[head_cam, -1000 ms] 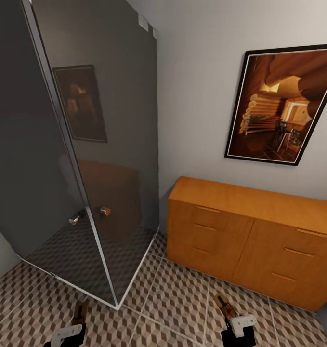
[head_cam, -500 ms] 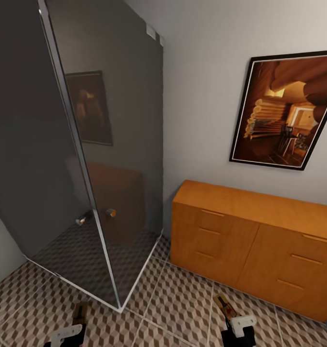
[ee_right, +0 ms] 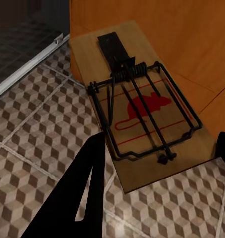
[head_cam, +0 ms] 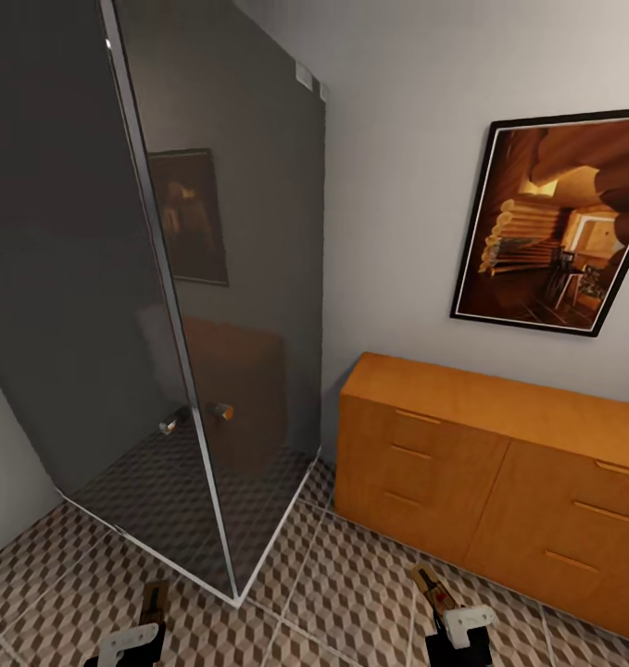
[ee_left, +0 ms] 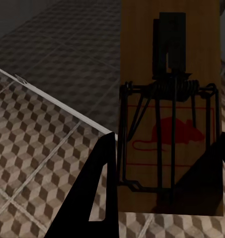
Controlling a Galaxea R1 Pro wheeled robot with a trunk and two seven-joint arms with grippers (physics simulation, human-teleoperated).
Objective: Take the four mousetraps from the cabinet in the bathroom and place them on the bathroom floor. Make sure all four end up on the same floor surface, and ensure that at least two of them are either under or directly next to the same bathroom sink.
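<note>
Each tool point(head_cam: 133, 639) point(head_cam: 458, 630) grips a mousetrap point(head_cam: 153, 600) point(head_cam: 431, 584) lengthwise, pointing forward.

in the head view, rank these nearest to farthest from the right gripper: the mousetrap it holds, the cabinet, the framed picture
1. Mousetrap: held in the right gripper, sticking forward from its jaws.
2. Cabinet: on the floor ahead, to the right, against the wall.
3. Framed picture: farthest, high on the wall above the cabinet.
</note>
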